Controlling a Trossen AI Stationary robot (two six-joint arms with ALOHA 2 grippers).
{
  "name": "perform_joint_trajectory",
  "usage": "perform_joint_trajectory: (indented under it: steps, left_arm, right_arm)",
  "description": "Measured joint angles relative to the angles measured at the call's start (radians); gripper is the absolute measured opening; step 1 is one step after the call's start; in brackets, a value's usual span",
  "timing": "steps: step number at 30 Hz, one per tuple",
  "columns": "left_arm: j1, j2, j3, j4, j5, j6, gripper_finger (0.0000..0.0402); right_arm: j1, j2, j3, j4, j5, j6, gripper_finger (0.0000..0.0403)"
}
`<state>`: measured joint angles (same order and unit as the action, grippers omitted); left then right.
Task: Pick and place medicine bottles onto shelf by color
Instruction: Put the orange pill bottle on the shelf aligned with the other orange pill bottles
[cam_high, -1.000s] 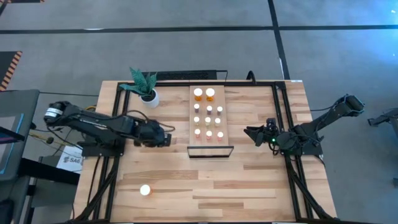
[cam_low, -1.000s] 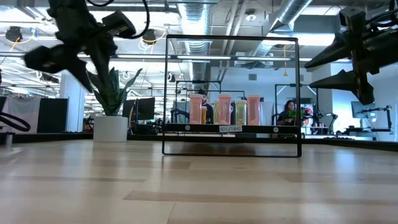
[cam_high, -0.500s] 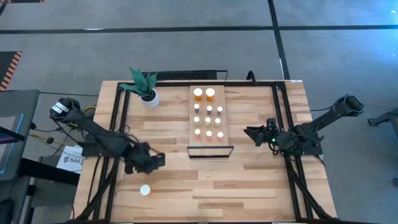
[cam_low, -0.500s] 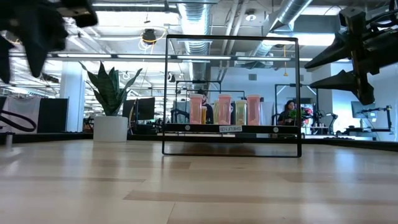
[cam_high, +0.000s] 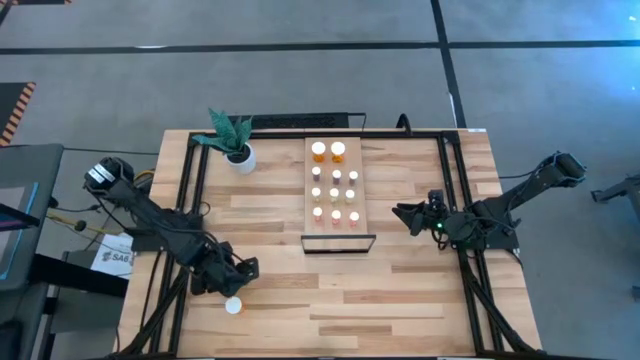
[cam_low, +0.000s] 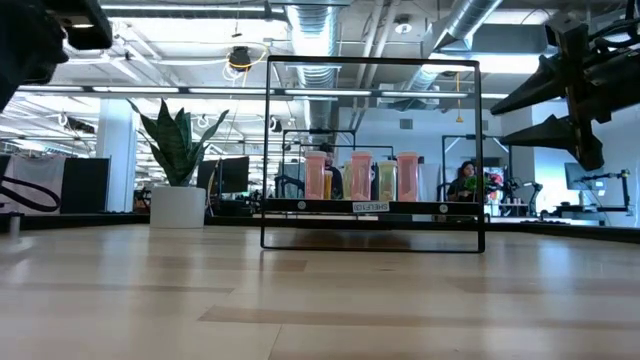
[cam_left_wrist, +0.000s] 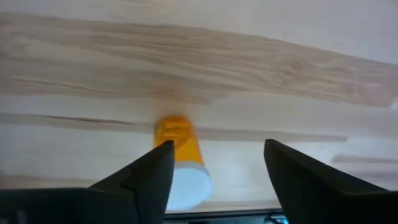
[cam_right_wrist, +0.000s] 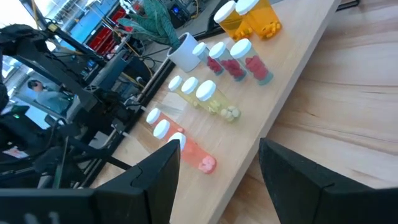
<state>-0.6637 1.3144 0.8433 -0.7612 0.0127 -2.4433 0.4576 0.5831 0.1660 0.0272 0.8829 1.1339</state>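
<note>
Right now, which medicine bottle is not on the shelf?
The orange bottle alone on the table, beside the left gripper; all others stand on the shelf.

No legible text; small label (cam_low: 370, 207) on shelf (cam_low: 372, 211) front rail unreadable.

Left arm reaches toward the table's near left corner, its left gripper (cam_high: 232, 283) angled downward, fingers parted. Right gripper (cam_high: 404, 215) waits mid-right, fingers apart.
</note>
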Motion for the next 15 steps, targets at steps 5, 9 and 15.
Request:
perform_joint_trajectory:
  steps: [5,9,15]
  left_arm:
    - [-0.034,0.032,0.000,0.002,0.010,-0.046,0.0281]
    - [-0.053,0.067,-0.001,0.026,0.026,-0.080,0.0318]
    - [-0.058,0.096,-0.001,0.066,0.073,-0.107,0.0350]
  right_arm:
    - [0.000,0.000,0.000,-0.001,0.000,0.000,0.0240]
    - [0.000,0.000,0.000,-0.004,0.000,0.000,0.0240]
    - [0.000,0.000,0.000,-0.011,0.000,0.000,0.0240]
